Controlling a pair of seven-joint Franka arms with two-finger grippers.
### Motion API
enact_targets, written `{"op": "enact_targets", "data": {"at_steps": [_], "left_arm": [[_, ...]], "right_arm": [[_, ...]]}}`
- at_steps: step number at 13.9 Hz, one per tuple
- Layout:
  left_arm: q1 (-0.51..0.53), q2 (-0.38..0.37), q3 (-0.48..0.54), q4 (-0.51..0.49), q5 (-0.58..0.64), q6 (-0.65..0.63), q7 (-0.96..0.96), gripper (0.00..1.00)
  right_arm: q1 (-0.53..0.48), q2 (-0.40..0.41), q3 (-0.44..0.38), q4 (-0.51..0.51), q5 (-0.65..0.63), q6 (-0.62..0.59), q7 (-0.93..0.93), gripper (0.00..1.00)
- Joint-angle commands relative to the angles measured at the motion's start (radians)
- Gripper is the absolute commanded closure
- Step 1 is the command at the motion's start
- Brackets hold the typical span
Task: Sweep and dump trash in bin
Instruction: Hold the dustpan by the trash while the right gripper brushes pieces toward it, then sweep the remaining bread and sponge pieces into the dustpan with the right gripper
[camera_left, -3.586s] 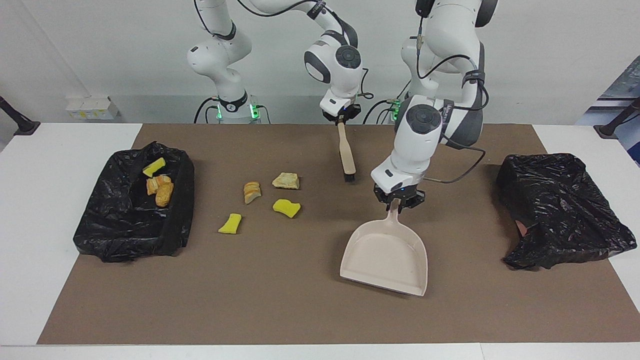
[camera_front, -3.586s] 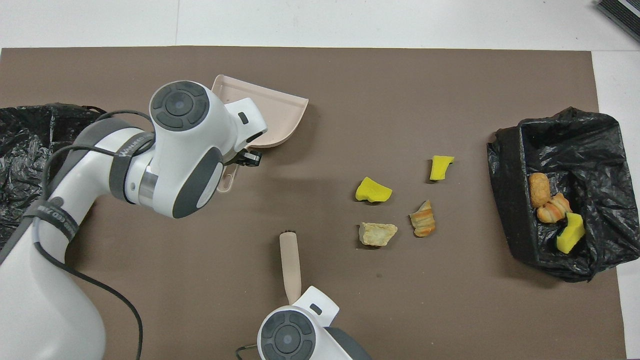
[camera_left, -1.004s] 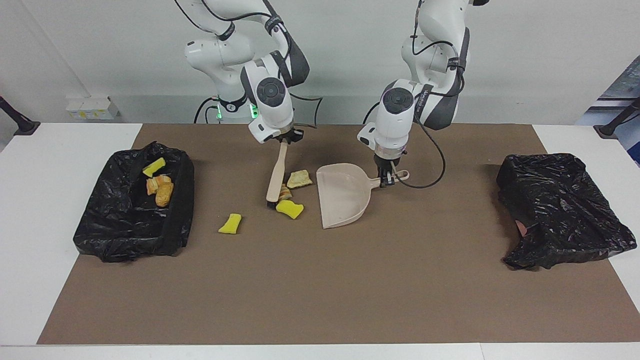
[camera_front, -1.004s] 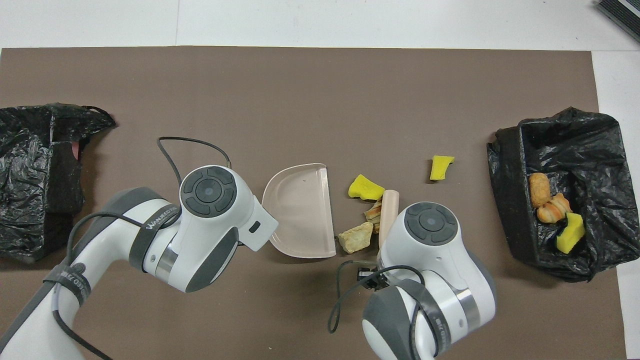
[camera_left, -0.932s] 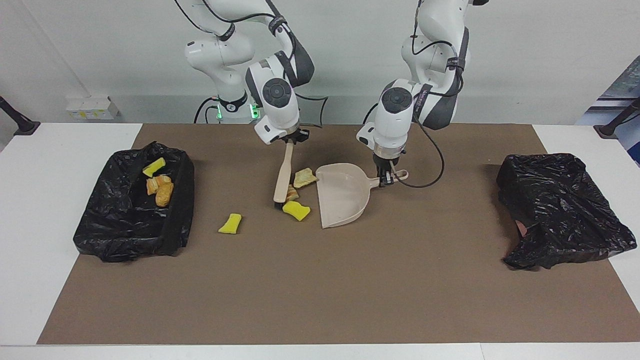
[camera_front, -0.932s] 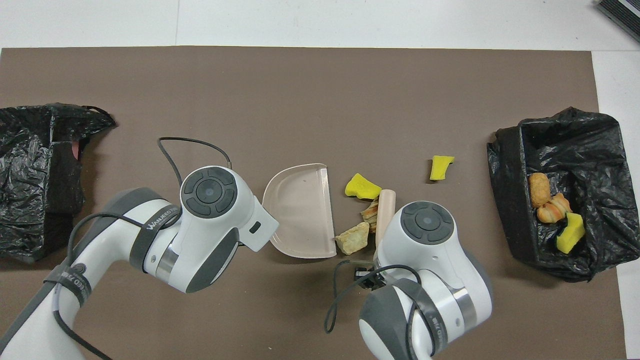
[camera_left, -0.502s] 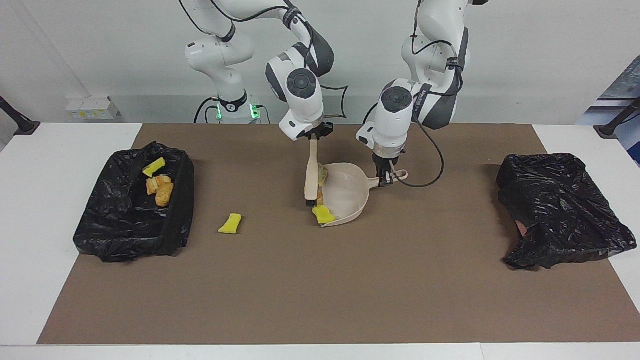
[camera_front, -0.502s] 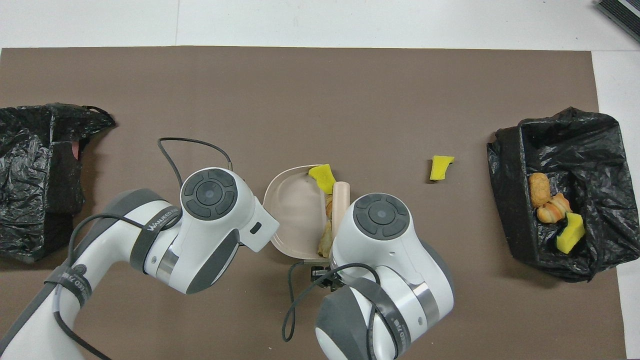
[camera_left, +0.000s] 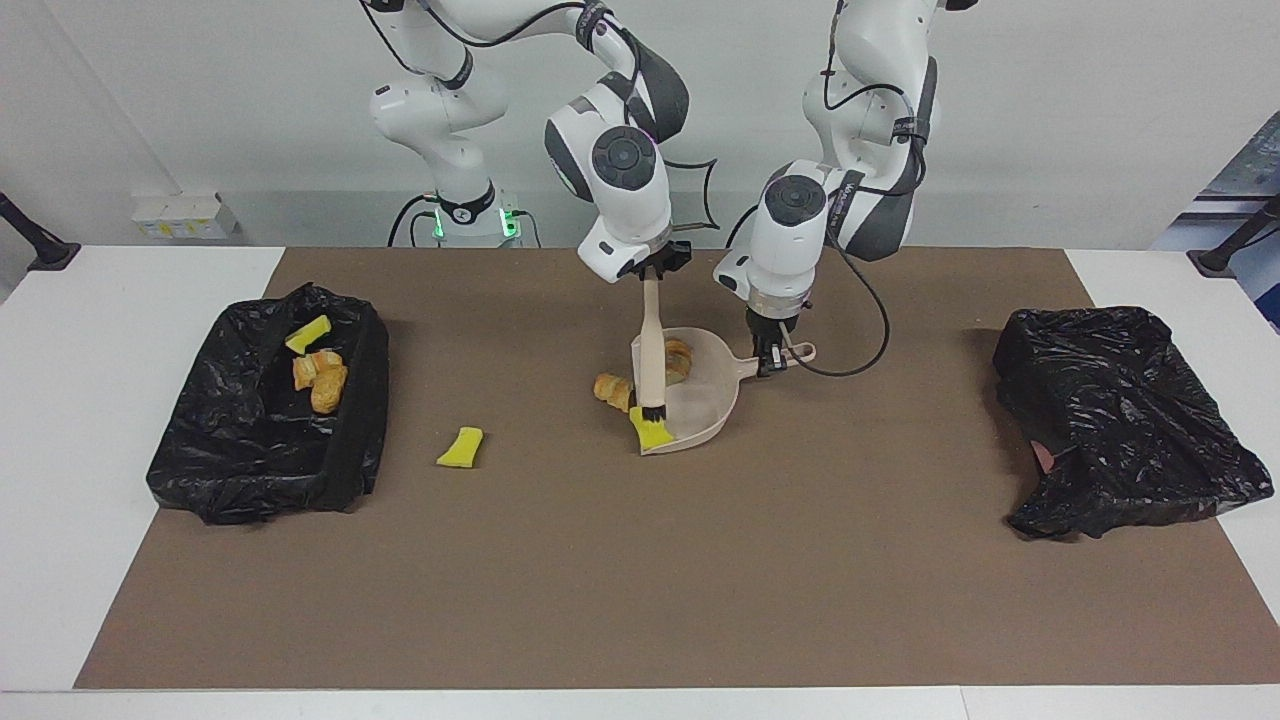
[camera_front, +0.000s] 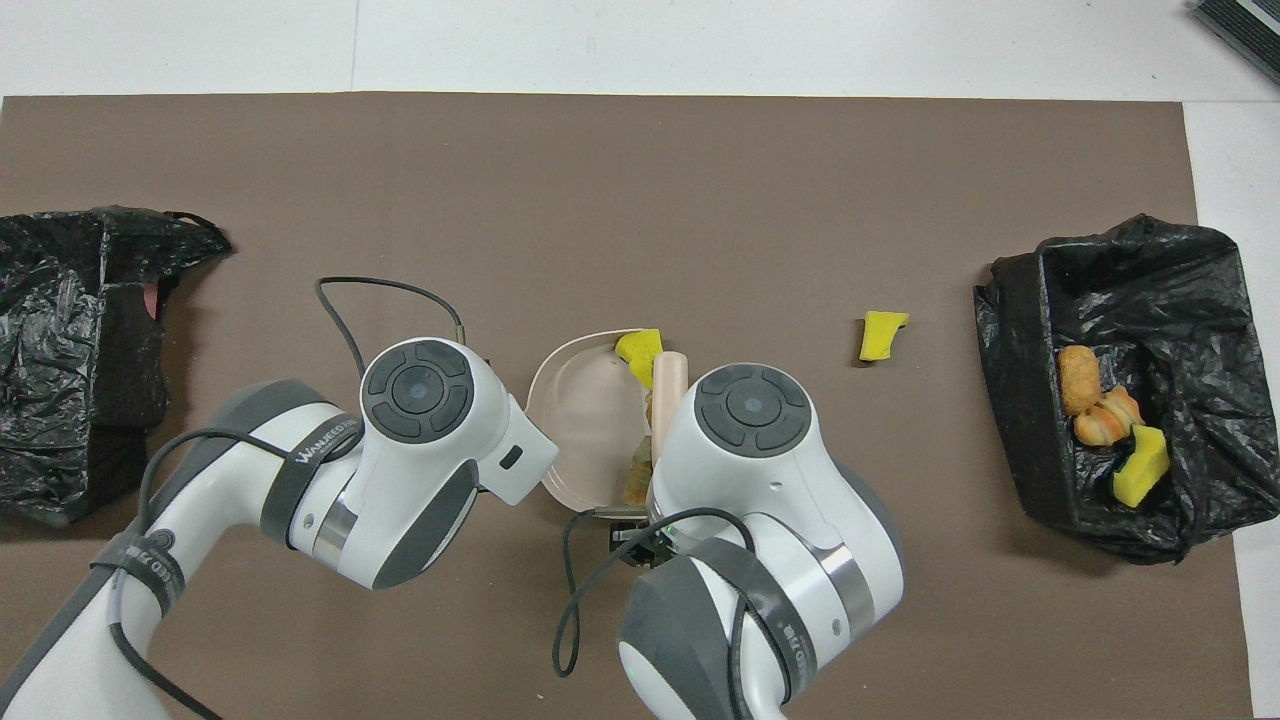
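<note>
Sweeping is under way at mid-table (camera_left: 560, 600), on the brown mat. Going largest to smallest.

Two black bins: the bin (camera_left: 265, 410) at the right arm's end holds three scraps, one yellow and two orange-brown; the second bin (camera_left: 1120, 420) at the left arm's end shows nothing inside from here.

One dustpan (camera_left: 700, 395), tipped on edge on the mat. The left gripper (camera_left: 770, 362) is clamped shut on its handle.

One brush (camera_left: 651, 350), gripped at the handle top by the right gripper (camera_left: 650, 272), also closed tight; the bristles sit at the pan's mouth.

Trash outside the bin, four pieces counted:
- one tan lump (camera_left: 678, 358) inside the pan;
- one yellow chunk (camera_left: 652, 430) on the pan's lip, under the bristles;
- one orange-brown lump (camera_left: 612, 388) on the mat just beside the pan's mouth, on the wrong side of the brush;
- one yellow chunk (camera_left: 461, 446) alone on the mat, between pan and filled bin.

Risks, as judged:
- The yellow chunk on the lip looks likely to drop off if the pan lifts before it is pushed deeper.
- The stray lump will be left unless a fresh stroke starts outside it.
- The tilted pan could spill on the carry to the bin.
</note>
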Motion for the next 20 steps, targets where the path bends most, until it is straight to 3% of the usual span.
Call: {"op": "enact_targets", "data": {"at_steps": [1,4,12,15,20], "left_arm": [[0.008,-0.026,0.006,-0.038,0.016,0.034,-0.018,1.0],[0.008,-0.026,0.006,-0.038,0.016,0.033,-0.054,1.0],[0.005,-0.026,0.006,-0.036,0.016,0.025,-0.148,1.0],[0.003,-0.026,0.005,-0.035,0.014,0.026,-0.192,1.0],[-0.013,-0.03,0.002,-0.035,0.014,-0.004,-0.266,1.0]], "right_arm": [[-0.007,0.015,-0.001,0.062,-0.074,-0.072,-0.013,1.0],[-0.067,0.02,-0.003,0.06,-0.192,-0.084,-0.041,1.0],[-0.345,0.049,-0.007,0.005,-0.468,-0.079,-0.131,1.0],[-0.452,0.031,-0.006,-0.053,-0.488,-0.073,-0.156,1.0],[-0.472,-0.005,-0.001,-0.188,-0.49,0.02,-0.274,1.0]]}}
